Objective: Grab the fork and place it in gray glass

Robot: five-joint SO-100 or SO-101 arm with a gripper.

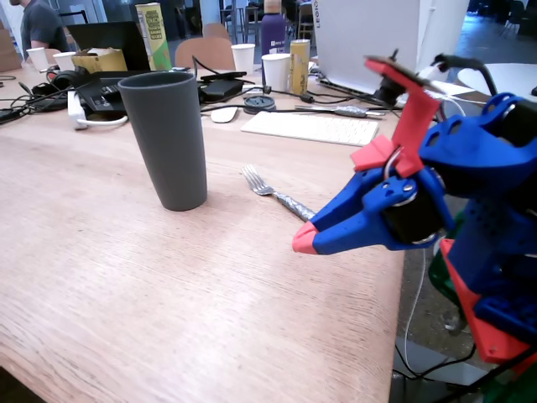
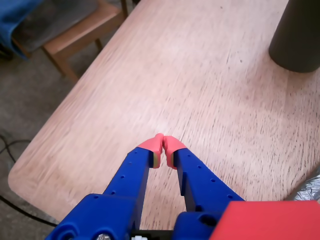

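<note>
Matte dark gray, the glass (image 1: 164,138) stands upright on the pale wood table (image 1: 126,294) in my fixed view, and I take it as my landmark. Just to its right the fork (image 1: 275,194) lies flat on the wood, tines pointing toward the glass and a clear strip of table between them; the foil-wrapped handle runs away from the glass and slips behind the tip of my gripper (image 1: 304,241), so I cannot tell whether they touch. My gripper sits right of the glass and nearer the camera, well apart from it, with its blue fingers and red tips pressed together and nothing caught between them. My wrist view confirms it: the two red tips (image 2: 163,143) meet over bare wood, the base of the glass (image 2: 298,37) sits in the upper right corner, and a crinkled bit of foil (image 2: 309,189) shows at the right edge, which I take for the fork's handle. Behind the glass in my fixed view lie a white keyboard (image 1: 310,128), two white paper cups (image 1: 260,65), a purple bottle (image 1: 273,34) and a tangle of black cables (image 1: 33,101).
</note>
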